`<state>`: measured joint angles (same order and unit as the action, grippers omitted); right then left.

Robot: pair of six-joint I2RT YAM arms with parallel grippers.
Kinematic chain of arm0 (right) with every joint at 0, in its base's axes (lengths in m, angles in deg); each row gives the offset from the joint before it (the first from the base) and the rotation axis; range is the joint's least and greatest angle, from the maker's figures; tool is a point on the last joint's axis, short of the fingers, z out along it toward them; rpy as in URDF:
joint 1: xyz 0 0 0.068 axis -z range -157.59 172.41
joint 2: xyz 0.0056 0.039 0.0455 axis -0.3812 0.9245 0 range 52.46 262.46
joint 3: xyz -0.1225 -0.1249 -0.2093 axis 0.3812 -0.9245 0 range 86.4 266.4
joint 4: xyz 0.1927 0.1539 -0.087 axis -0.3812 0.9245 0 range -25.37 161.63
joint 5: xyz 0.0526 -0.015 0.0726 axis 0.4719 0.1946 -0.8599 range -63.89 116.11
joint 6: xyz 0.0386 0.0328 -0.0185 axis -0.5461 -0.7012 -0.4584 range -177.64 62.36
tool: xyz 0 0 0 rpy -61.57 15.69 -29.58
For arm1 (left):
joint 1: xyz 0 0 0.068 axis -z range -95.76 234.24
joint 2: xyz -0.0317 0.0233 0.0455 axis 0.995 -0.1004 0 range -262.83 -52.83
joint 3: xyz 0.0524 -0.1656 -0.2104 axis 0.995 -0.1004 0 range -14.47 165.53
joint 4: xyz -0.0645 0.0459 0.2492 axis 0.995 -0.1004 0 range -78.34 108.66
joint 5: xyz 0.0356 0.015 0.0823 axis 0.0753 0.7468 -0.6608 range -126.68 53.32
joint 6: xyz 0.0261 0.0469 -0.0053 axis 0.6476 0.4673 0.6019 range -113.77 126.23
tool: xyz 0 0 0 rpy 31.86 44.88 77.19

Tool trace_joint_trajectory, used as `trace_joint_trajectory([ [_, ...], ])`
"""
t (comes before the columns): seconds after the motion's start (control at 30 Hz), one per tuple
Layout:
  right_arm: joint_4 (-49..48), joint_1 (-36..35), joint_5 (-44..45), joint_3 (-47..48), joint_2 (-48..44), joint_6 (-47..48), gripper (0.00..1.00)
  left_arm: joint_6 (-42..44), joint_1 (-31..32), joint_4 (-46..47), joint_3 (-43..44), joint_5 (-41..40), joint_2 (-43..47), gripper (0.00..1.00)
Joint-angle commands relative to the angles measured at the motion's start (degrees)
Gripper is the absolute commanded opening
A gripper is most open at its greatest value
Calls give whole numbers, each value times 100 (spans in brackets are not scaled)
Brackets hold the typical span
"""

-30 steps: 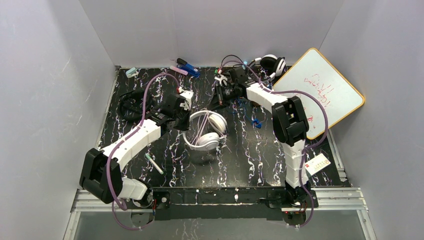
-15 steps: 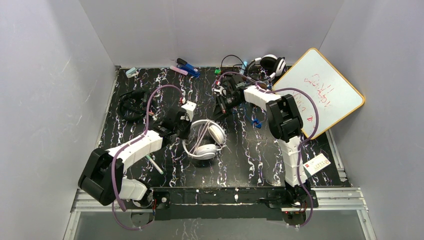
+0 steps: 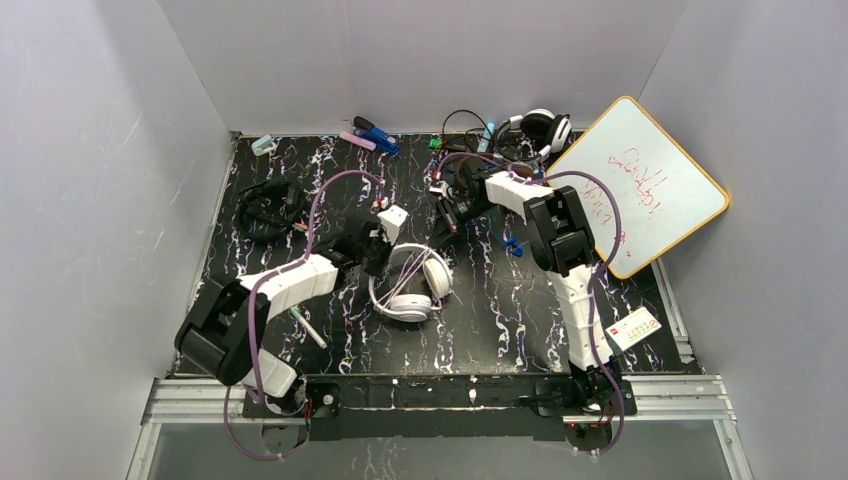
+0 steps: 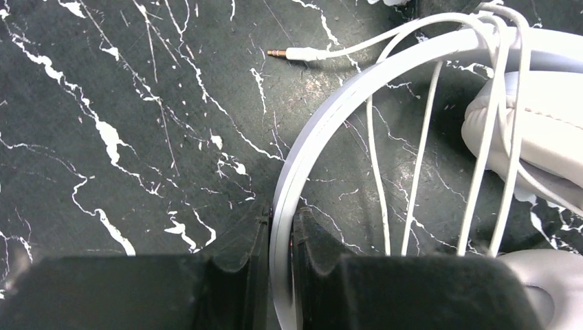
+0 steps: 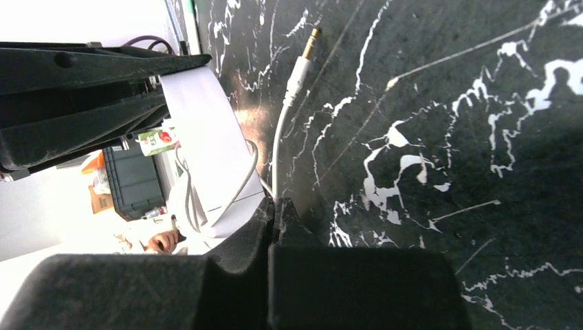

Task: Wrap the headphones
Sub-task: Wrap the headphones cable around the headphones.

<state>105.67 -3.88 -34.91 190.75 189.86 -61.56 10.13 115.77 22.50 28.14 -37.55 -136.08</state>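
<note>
left gripper (image 4: 282,218) pinches the flat white headband (image 4: 313,130) of the white headphones (image 3: 408,285), which lie near the middle of the dark marbled surface (image 3: 500,320); seen from overhead, it sits at the set's upper-left edge. right gripper (image 5: 273,205), fingers pressed together, nips the thin white cord (image 5: 278,148) a little way back from its gold-tipped plug (image 5: 302,58), which lies free on the surface just beyond.

several turns of cord already cross the headband between the ear cups (image 3: 436,272), so the wrap looks near its end, with only the short tail left to stow. done well, this step calls for the left gripper to hold the band steady and low. the right gripper would carry the tail over the band and draw it snug without tugging the laid loops loose. the plug should end tucked under a turn rather than dangling. too hard a pull could slide the band out of that narrow pinch.

two more headsets wait: a black one (image 3: 265,210) at the left of the frame and another (image 3: 540,125) at the top, beside a tilted whiteboard (image 3: 640,185).
</note>
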Motion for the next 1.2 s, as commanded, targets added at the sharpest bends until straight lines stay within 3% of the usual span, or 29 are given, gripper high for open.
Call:
trace_joint_trajectory([
  [0.0, 867, -208, -520, 199, 118, 585, 1, 170, -42, 975, 578, 82, -33, 0],
  [0.2, 998, -280, -727, 204, -8, 782, 1, 293, -42, 555, 780, -235, 474, 0],
  [0.43, 1377, -528, -700, 152, 17, 1141, 1, 644, -42, 337, 614, -27, 830, 0],
  [0.67, 1420, -529, -508, -179, -106, 1193, 1, 929, -42, 553, 956, 696, 91, 0],
  [0.9, 1285, -332, -41, -197, -62, 808, 2, 1057, -42, 729, 1385, 795, -962, 0],
  [1.17, 849, -100, 571, -368, -278, 276, 23, 1291, -33, 736, 1530, 919, -1508, 0],
])
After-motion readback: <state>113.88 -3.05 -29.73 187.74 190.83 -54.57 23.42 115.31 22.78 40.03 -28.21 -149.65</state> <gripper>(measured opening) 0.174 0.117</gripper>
